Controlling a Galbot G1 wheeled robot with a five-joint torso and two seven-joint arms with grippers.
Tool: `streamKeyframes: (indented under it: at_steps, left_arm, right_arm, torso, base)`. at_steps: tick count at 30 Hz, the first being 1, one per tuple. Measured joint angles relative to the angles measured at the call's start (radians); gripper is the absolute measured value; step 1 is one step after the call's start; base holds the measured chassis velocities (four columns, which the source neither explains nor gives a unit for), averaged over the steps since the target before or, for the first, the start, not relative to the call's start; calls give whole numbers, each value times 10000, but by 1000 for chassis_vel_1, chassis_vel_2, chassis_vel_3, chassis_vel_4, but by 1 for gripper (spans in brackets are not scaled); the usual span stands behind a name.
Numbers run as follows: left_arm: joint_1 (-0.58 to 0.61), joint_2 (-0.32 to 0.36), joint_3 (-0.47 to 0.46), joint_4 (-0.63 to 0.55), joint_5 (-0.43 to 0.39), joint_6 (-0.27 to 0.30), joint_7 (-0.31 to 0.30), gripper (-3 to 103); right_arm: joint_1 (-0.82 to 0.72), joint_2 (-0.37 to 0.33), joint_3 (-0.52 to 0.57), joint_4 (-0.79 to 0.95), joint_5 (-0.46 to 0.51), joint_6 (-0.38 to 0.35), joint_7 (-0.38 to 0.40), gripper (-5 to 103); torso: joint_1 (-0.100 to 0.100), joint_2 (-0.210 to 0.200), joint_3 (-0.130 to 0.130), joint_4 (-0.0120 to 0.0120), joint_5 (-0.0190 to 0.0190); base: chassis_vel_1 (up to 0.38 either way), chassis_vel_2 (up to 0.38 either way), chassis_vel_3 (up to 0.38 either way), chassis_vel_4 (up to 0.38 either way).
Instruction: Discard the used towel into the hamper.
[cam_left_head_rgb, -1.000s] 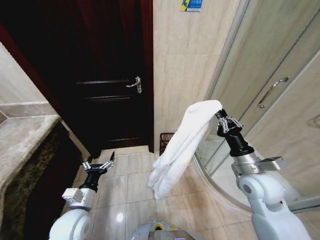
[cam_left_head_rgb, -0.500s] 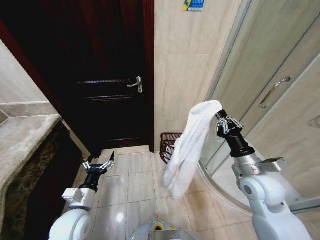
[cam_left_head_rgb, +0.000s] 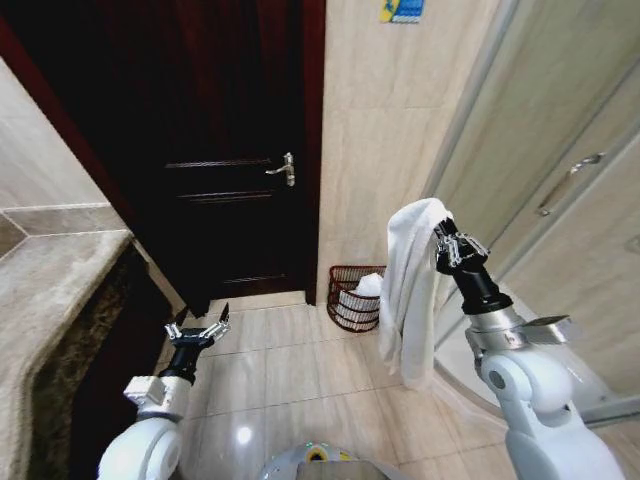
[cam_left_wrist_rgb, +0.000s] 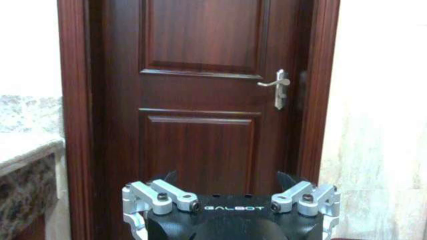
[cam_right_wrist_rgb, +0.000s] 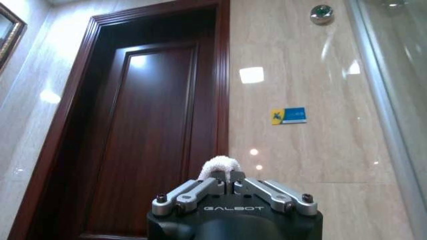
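The right gripper (cam_left_head_rgb: 446, 243) was raised before the beige tiled wall (cam_left_head_rgb: 375, 150), its jaws pinched tight on the top fold of a long white cloth towel (cam_left_head_rgb: 408, 290) that hung straight down toward the glossy tiled floor (cam_left_head_rgb: 290, 375). The small round dark reddish-brown open-weave hamper (cam_left_head_rgb: 352, 298) stood on the floor against that wall, just beside the dark wooden door (cam_left_head_rgb: 225, 150) (something white already lay inside it). The left gripper (cam_left_head_rgb: 197, 332) hung low over the floor, jaws spread wide, holding nothing.
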Motion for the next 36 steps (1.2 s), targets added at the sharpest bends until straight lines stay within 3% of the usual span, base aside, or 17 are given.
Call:
streamKeyframes:
  at_steps: [36]
  left_arm:
    - [0,-3,3,0,0,0,1,98]
  right_arm:
    - [195,-272,-83,-42,30,9,-156,3]
  torso:
    - [962,2063,1099,-2,2]
  base:
    - [-5,-4,2,2]
